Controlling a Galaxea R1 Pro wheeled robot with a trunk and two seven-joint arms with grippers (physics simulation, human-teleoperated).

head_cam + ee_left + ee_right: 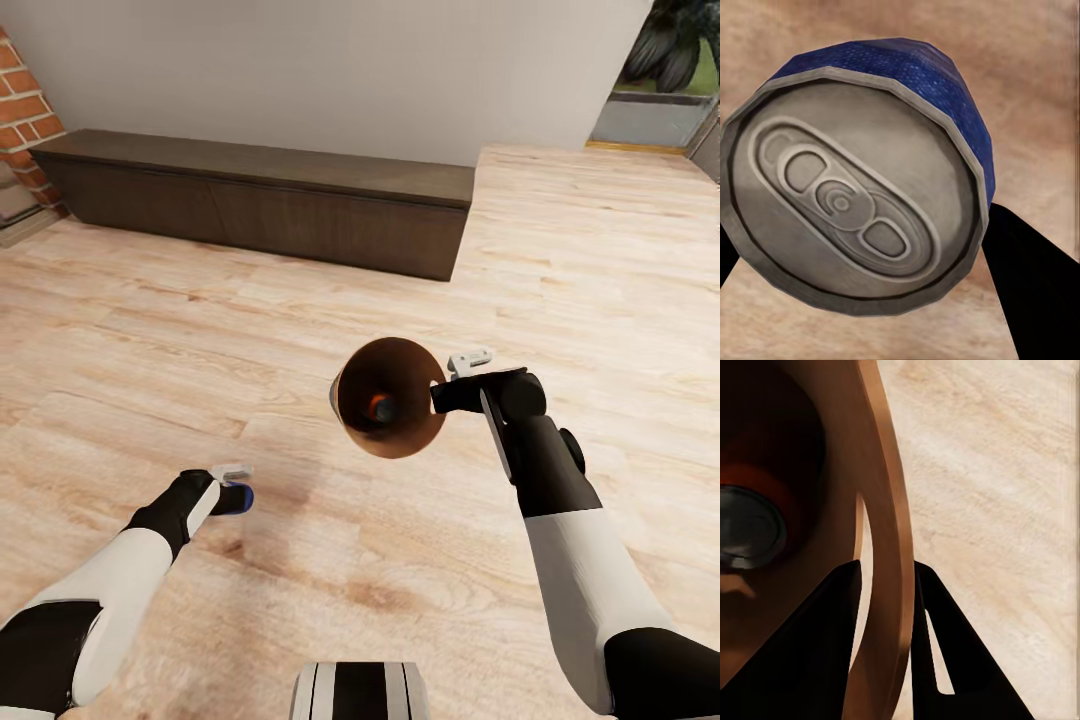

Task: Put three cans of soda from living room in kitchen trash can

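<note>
From the head, we see our right pincer (447, 392) clamped on the bin (390, 398) rim, an orange can (381, 407) inside. Our left pincer (238, 489) grips a blue can (237, 498).

Left wrist: the blue can's lid sits between the fingers (1039, 289).

Right wrist: fingers (817, 649) straddle the rim.

This is a room in a home — a simulated living space rather than a lab or workshop. Light wood-plank flooring (300, 330) runs across the whole area, meeting a plain pale wall (330, 70). A long, low dark-wood cabinet (260, 200) sits against that wall, the sort of sideboard found under a television. At one edge stands a red brick column (25, 110) — it looks like part of a fireplace. In the far corner a glazed opening (670, 70) shows greenery outside.
</note>
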